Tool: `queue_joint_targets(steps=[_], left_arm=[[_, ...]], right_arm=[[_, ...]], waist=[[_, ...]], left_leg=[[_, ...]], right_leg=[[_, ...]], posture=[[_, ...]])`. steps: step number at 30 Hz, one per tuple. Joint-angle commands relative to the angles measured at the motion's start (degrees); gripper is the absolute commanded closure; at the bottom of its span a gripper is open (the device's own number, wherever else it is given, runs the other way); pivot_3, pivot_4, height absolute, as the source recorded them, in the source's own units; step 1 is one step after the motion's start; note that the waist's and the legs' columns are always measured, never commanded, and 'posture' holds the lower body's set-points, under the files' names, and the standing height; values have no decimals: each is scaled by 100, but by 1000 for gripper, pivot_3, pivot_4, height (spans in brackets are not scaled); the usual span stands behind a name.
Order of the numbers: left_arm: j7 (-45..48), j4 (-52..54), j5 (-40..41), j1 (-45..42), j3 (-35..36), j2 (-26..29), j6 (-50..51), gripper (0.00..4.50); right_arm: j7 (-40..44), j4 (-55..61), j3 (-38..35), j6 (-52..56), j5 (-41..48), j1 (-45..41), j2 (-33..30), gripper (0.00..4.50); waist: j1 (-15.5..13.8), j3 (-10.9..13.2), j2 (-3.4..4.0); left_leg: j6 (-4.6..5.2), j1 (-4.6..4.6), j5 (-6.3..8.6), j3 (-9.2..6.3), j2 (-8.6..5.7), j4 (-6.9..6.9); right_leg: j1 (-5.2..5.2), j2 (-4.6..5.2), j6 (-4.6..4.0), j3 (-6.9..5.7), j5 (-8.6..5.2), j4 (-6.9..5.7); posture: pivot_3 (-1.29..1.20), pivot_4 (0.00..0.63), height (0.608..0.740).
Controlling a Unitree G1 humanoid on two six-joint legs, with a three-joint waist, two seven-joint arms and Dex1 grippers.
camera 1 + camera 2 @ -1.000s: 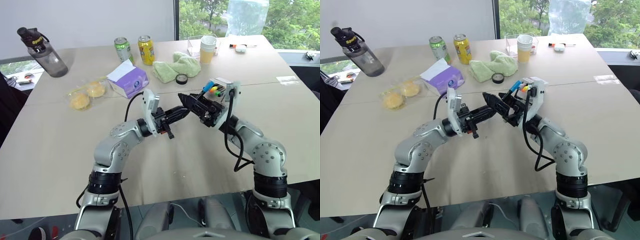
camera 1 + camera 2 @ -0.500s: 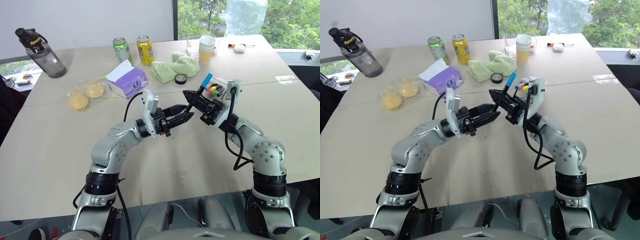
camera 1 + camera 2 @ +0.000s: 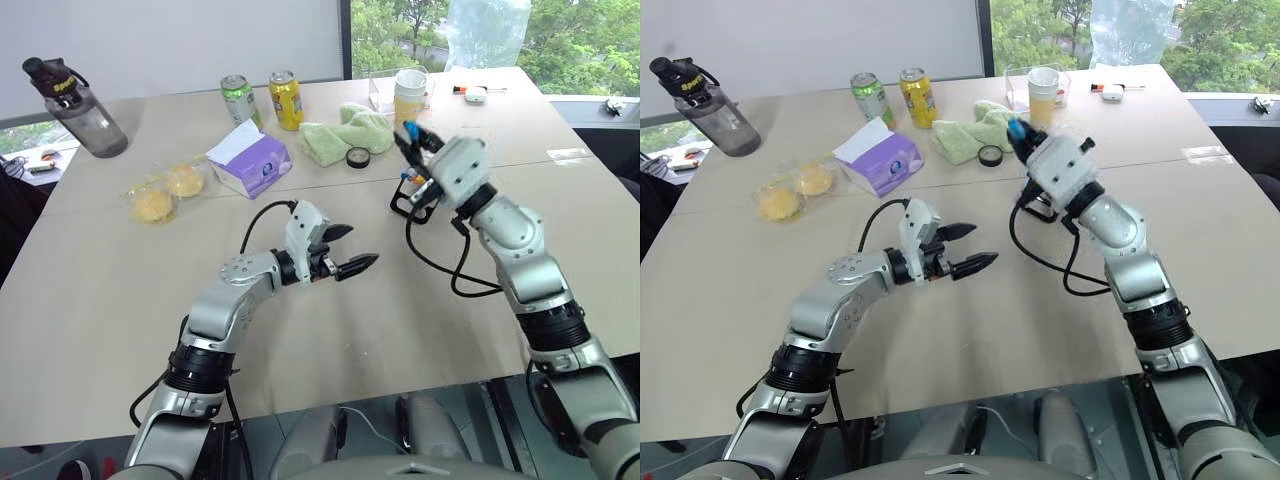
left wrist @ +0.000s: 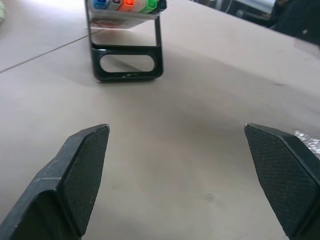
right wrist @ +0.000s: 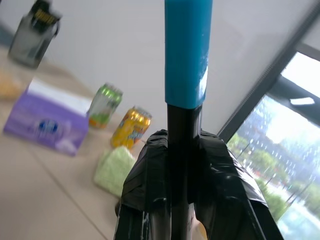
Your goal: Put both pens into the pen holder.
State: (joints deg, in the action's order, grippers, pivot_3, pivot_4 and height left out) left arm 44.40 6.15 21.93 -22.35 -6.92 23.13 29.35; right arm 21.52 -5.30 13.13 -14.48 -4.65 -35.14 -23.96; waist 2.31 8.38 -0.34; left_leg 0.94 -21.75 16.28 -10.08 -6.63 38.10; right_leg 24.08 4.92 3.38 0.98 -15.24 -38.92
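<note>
Right gripper clamped on blue-capped pen, left gripper spread wide, empty

A wide beige desk is carrying everything. Near its far left corner a grey water bottle is standing. Two drink cans, green and yellow, are sitting toward the far edge, beside a green cloth and a purple tissue box. Two yellow items in clear wrap, possibly buns, are lying left of centre. The black wire-frame pen holder is resting right of centre.
</note>
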Motion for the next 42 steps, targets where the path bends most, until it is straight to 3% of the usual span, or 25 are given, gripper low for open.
queue_joint_targets(steps=[1, 10, 20, 21, 23, 25, 28, 29, 36, 42], left_arm=[[-43, 328, -47, -77, 75, 59, -127, 51], [-247, 609, -106, -80, 270, 101, -316, 51], [-430, 892, -203, -77, 370, 258, -280, 51], [-429, 892, -199, -77, 366, 269, -282, 0], [-432, 890, -199, -69, 353, 284, -289, 0], [-434, 880, -220, -67, 336, 298, -304, 0], [-430, 836, -258, -66, 320, 313, -340, 0], [-425, 820, -265, -67, 322, 313, -350, 0], [-402, 786, -287, -45, 324, 332, -377, 0], [-506, 972, -568, 499, 391, 634, -496, 0]], right_arm=[[34, -402, -9, -854, -345, -226, -73, 4391], [-164, -1776, -78, -1902, -889, -673, -72, 4391], [32, -2419, -159, -2061, -795, -876, -43, 4391], [26, -2465, -167, -2072, -809, -901, -44, 3310], [-33, -2543, -183, -2100, -860, -946, -49, 2616], [-157, -2614, -209, -2139, -928, -980, -49, 1525], [-359, -2697, -269, -2152, -997, -1011, -31, 253], [-376, -2693, -273, -2152, -998, -1008, -39, 46], [-297, -2371, -397, -2049, -708, -809, -4, 46], [1069, -711, -443, -704, 1072, 255, 148, 46]], waist=[[0, 0, 0], [1, 0, 0], [9, 0, 0], [8, 0, 0], [8, 0, 0], [8, 0, 0], [8, 0, 0], [8, 0, 0], [7, 0, 0], [18, -1, 0]], left_leg=[[0, 0, 0, 0, 0, 0], [0, 0, 0, 2, 2, 1], [0, 1, 0, 4, 2, 0], [0, 1, 0, 4, 2, 1], [0, 0, 0, 3, 2, 1], [0, 1, 0, 4, 2, 1], [0, 0, 0, 4, 2, 0], [0, 0, 0, 4, 2, 0], [0, 0, 0, 4, 2, 1], [0, 3, 0, 3, 12, -1]], right_leg=[[0, 0, 0, 2, 0, 0], [0, -1, 0, 5, 0, 0], [-1, -2, 0, 7, 0, 0], [-1, -2, 0, 7, 0, 0], [-1, -2, 0, 7, 0, 0], [-1, -2, 0, 7, 0, 0], [0, -2, 0, 7, 0, 0], [0, -2, 0, 7, 0, 0], [0, -2, 0, 7, 0, 0], [-4, -6, 0, 10, 0, 2]], posture=[[0, 150, 740], [0, 150, 740], [0, 150, 740], [0, 150, 740], [0, 150, 740], [0, 150, 740], [0, 150, 740], [0, 150, 740], [0, 150, 740], [0, 150, 740]])
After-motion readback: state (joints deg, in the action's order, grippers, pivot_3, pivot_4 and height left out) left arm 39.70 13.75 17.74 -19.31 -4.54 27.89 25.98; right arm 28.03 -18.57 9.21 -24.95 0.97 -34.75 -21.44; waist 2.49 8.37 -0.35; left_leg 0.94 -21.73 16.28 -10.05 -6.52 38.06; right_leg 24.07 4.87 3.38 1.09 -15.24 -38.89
